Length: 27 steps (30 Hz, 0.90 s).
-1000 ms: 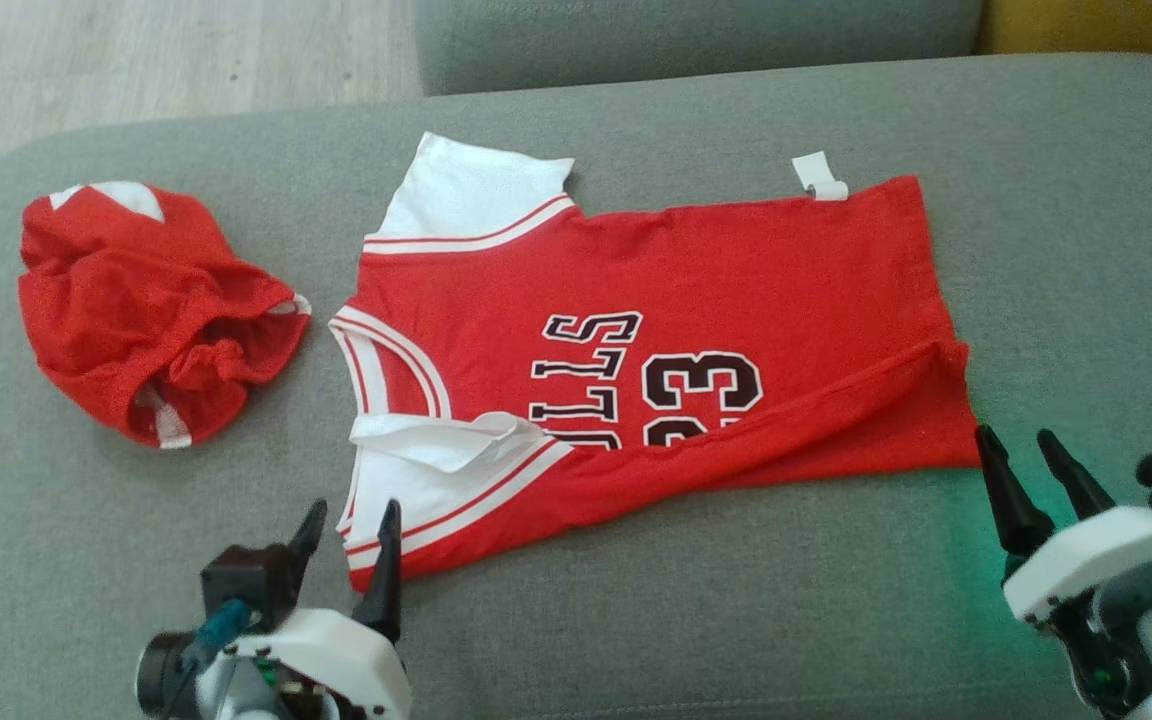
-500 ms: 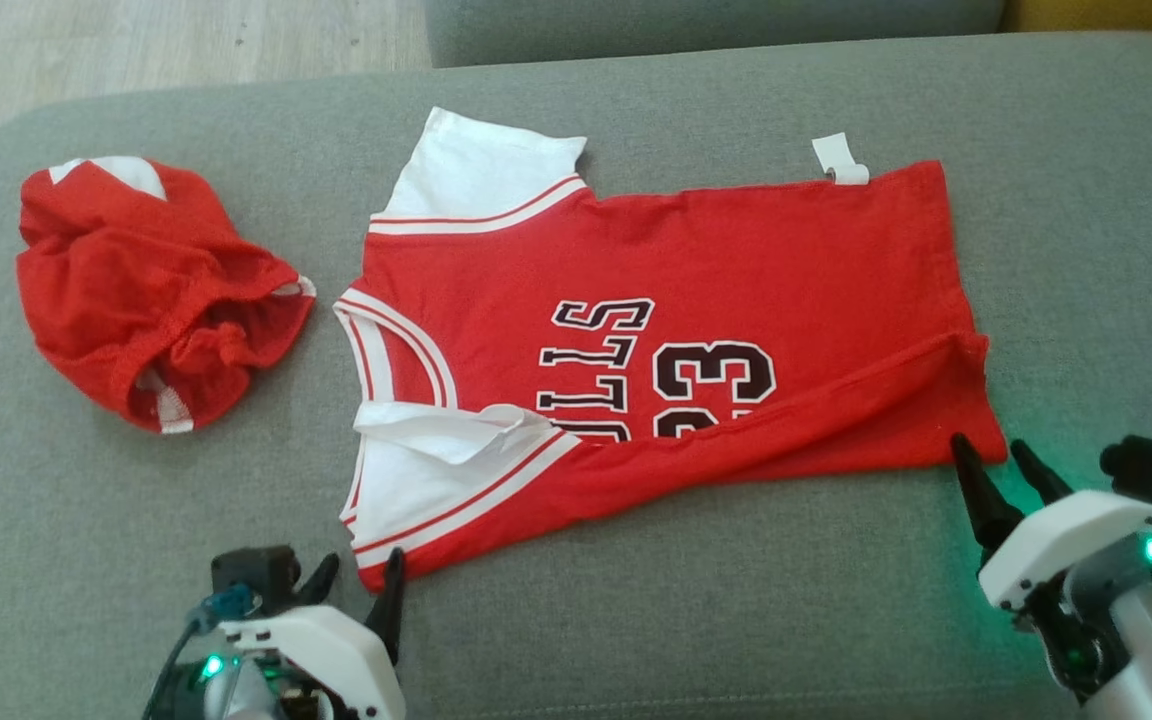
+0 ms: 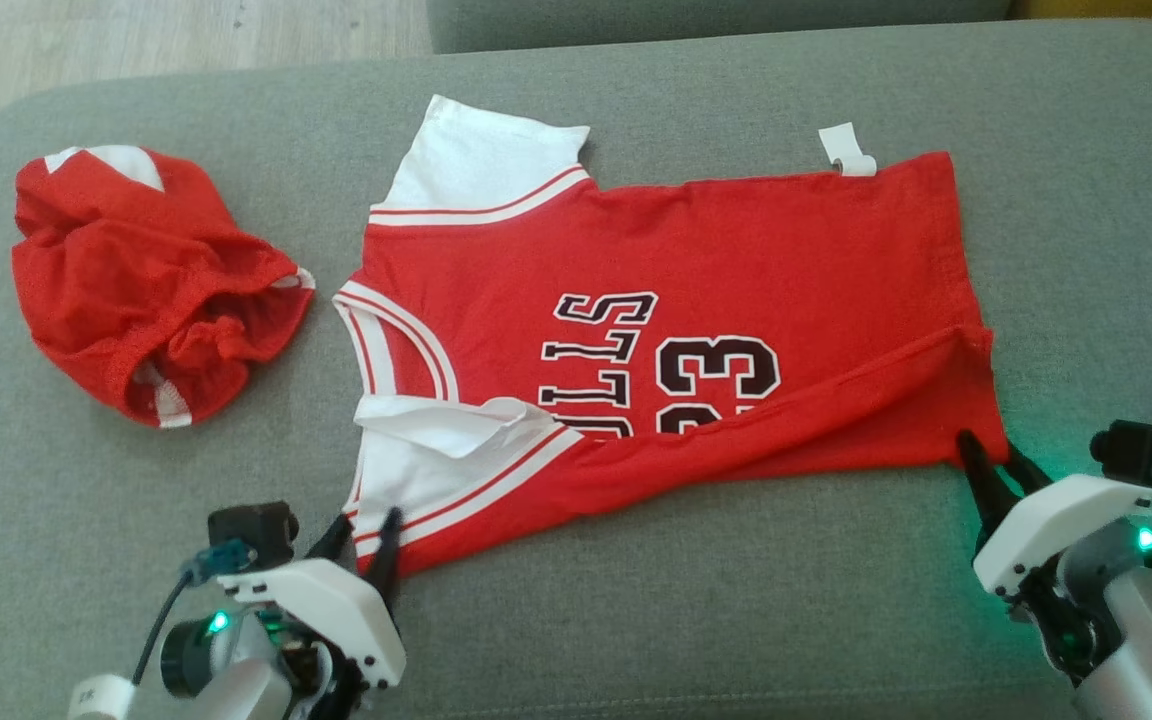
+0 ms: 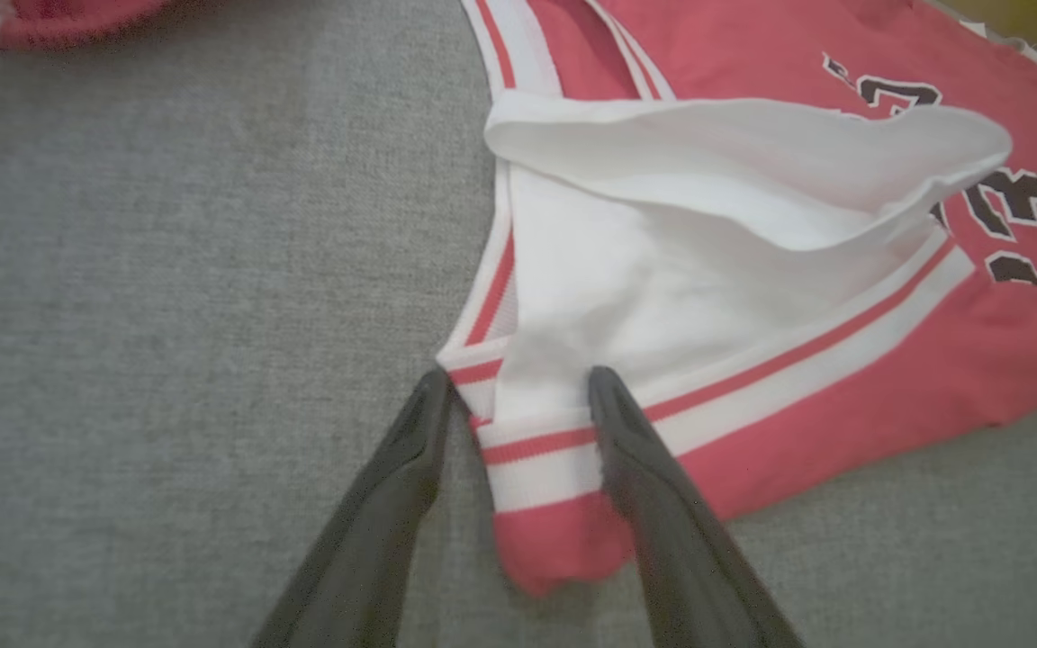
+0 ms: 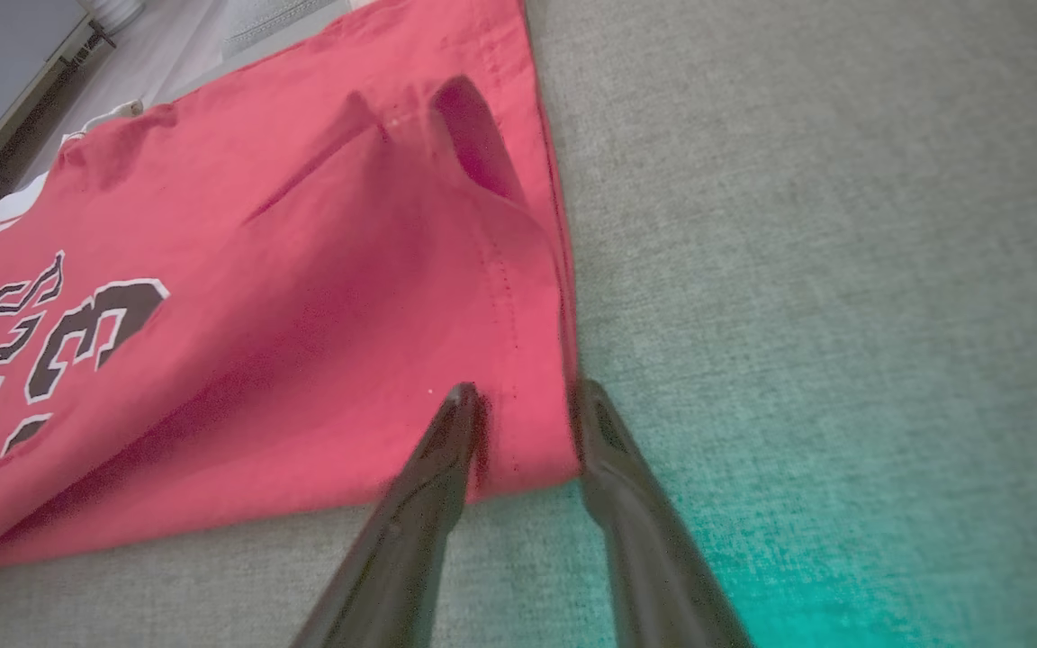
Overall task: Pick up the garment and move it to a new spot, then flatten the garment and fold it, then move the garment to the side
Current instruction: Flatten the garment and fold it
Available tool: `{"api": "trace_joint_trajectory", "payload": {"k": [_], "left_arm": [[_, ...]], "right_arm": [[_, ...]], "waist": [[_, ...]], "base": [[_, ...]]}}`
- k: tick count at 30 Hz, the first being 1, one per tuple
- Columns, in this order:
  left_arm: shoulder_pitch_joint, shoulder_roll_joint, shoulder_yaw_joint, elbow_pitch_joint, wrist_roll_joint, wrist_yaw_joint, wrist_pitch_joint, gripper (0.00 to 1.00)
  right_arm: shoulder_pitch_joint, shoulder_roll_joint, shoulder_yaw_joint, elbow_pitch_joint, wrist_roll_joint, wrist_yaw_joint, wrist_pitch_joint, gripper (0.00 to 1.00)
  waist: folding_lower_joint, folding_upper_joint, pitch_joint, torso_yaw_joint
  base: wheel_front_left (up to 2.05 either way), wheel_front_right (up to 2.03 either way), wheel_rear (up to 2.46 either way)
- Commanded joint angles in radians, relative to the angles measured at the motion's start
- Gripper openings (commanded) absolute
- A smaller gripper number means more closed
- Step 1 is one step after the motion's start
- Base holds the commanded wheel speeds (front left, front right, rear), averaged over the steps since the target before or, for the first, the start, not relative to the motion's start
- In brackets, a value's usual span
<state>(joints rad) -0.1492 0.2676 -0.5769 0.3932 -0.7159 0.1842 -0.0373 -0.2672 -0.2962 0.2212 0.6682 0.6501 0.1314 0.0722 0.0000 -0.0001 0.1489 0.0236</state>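
Note:
The garment (image 3: 656,260) is a red jersey with white sleeves and black lettering, spread on a grey sofa seat (image 3: 636,620), its near edge folded over. My left gripper (image 3: 366,520) is at the near sleeve corner. In the left wrist view, my left gripper (image 4: 518,378) is open with the striped garment corner (image 4: 536,450) between its fingers. My right gripper (image 3: 993,450) is at the near hem corner. In the right wrist view, my right gripper (image 5: 526,391) stands open astride the garment's hem (image 5: 527,432).
A crumpled pair of red shorts (image 3: 146,290) lies at the left of the seat. A white tag (image 3: 846,150) sticks out at the jersey's far edge. The sofa back (image 3: 716,20) runs along the top, with wooden floor (image 3: 136,40) at the far left.
Both grippers have moved down onto the jersey's near corners, and their fingers have drawn closer together. The head camera has shifted slightly.

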Motion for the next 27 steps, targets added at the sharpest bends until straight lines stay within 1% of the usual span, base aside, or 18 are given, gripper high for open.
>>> {"api": "trace_joint_trajectory", "payload": {"k": [1,2,3,6,9,11,14,21,24,27], "left_arm": [[-0.040,-0.001,0.027,-0.003,-0.011,-0.009,-0.006,0.24],[-0.040,-0.001,0.027,-0.003,-0.011,-0.009,-0.006,0.24],[-0.043,-0.003,0.028,0.005,-0.015,-0.014,-0.009,0.00],[-0.049,-0.004,0.037,0.019,-0.021,-0.025,-0.030,0.00],[-0.046,0.008,0.043,0.015,-0.023,-0.029,-0.039,0.00],[-0.042,0.023,0.047,0.002,-0.026,-0.031,-0.035,0.00],[-0.029,0.053,0.055,-0.031,-0.034,-0.027,-0.011,0.00],[0.038,0.142,0.039,-0.169,-0.044,0.018,0.130,0.00],[0.081,0.174,0.028,-0.244,-0.055,0.046,0.201,0.00],[0.120,0.198,0.019,-0.309,-0.066,0.078,0.262,0.00]], "right_arm": [[-0.024,-0.009,0.028,-0.015,0.007,-0.001,0.001,0.36],[-0.024,-0.009,0.028,-0.015,0.007,-0.001,0.001,0.36],[-0.025,-0.009,0.032,-0.017,0.009,-0.001,-0.007,0.00],[-0.029,-0.012,0.041,-0.021,0.016,-0.001,-0.027,0.00],[-0.027,-0.024,0.043,-0.024,0.027,-0.001,-0.038,0.00],[-0.018,-0.039,0.044,-0.031,0.034,-0.001,-0.030,0.00],[0.011,-0.072,0.048,-0.052,0.040,-0.001,0.012,0.00],[0.126,-0.146,0.025,-0.151,0.054,-0.001,0.165,0.00],[0.181,-0.160,-0.001,-0.206,0.048,-0.001,0.221,0.00],[0.227,-0.157,-0.034,-0.250,0.034,-0.001,0.263,0.00]], "waist": [[0.0000,0.0001,-0.002,0.000],[0.0000,0.0001,-0.002,0.000],[0.0000,0.0001,-0.004,0.000],[0.0000,0.0001,-0.014,-0.003],[0.0000,0.0001,-0.032,-0.005],[0.0000,0.0001,-0.047,-0.006],[0.0000,0.0001,-0.066,-0.008],[0.0000,0.0001,-0.091,-0.030],[0.0000,0.0001,-0.092,-0.044],[0.0000,0.0001,-0.092,-0.055]], "base": [[0.00,0.00,0.00],[0.00,0.00,0.00],[0.00,0.00,0.00],[0.00,0.00,0.00],[0.00,0.00,0.00],[0.00,0.00,0.00],[0.00,0.00,0.00],[0.00,0.00,0.00],[0.00,0.00,0.00],[0.00,0.00,0.00]]}}
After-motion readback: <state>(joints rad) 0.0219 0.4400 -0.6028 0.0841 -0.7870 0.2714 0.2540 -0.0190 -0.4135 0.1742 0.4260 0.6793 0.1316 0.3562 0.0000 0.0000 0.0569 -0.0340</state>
